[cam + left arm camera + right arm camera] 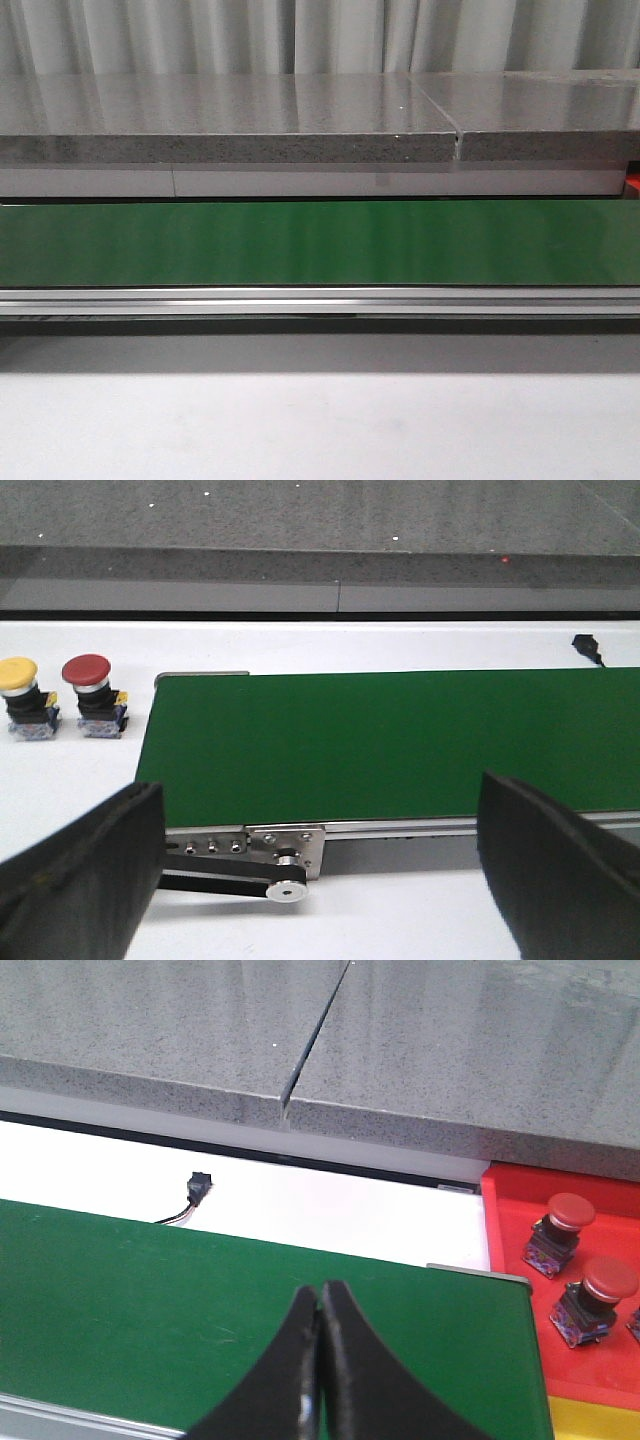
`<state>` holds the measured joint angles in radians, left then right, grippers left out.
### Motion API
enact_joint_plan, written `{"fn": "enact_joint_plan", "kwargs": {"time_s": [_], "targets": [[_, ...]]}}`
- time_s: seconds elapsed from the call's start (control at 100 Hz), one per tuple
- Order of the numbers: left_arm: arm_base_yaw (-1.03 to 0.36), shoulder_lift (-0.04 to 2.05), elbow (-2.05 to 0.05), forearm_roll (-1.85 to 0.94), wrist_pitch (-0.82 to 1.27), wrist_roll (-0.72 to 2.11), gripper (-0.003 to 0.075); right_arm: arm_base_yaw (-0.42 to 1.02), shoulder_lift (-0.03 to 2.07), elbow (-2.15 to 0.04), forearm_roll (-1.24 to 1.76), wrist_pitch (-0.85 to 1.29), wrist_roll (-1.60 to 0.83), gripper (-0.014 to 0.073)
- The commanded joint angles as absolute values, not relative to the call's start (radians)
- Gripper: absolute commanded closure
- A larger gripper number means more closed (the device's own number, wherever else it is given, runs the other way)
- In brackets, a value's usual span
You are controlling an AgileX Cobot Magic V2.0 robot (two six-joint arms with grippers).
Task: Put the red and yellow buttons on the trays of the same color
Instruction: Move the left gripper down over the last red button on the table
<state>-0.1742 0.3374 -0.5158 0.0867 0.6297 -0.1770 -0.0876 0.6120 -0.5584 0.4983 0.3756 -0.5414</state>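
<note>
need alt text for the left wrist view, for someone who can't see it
A yellow button and a red button stand side by side on the white table, just off the end of an empty green conveyor belt. The left gripper frames the foreground with its dark fingers spread wide apart, holding nothing. A grey stone ledge runs behind the table.

Your left gripper (320, 870) with its black fingers (85, 880) spread wide apart and nothing between them, your right gripper (320, 1360) with its black fingertips pressed together and empty, neither arm visible in your front view
</note>
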Motion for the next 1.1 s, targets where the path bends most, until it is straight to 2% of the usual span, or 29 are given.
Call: {"fn": "enact_joint_plan", "kwargs": {"time_s": [0.0,0.09,0.2,0.67,1.09], "targets": [[-0.168,0.393,-0.567,0.186,0.564,-0.34,0.0099,-0.089,0.608,-0.584,0.508,0.313,-0.551,0.066],[-0.147,0.472,-0.608,0.314,0.58,-0.489,0.0099,-0.089,0.608,-0.584,0.508,0.313,-0.551,0.066],[-0.117,0.586,-0.676,0.39,0.58,-0.541,0.0099,-0.089,0.608,-0.584,0.508,0.314,-0.551,0.066],[0.151,1.203,-1.009,0.271,0.533,-0.544,0.0099,-0.089,0.608,-0.584,0.508,0.314,-0.551,0.066],[0.187,1.599,-1.242,0.244,0.532,-0.544,0.0099,-0.089,0.608,-0.584,0.508,0.314,-0.551,0.066]]}}
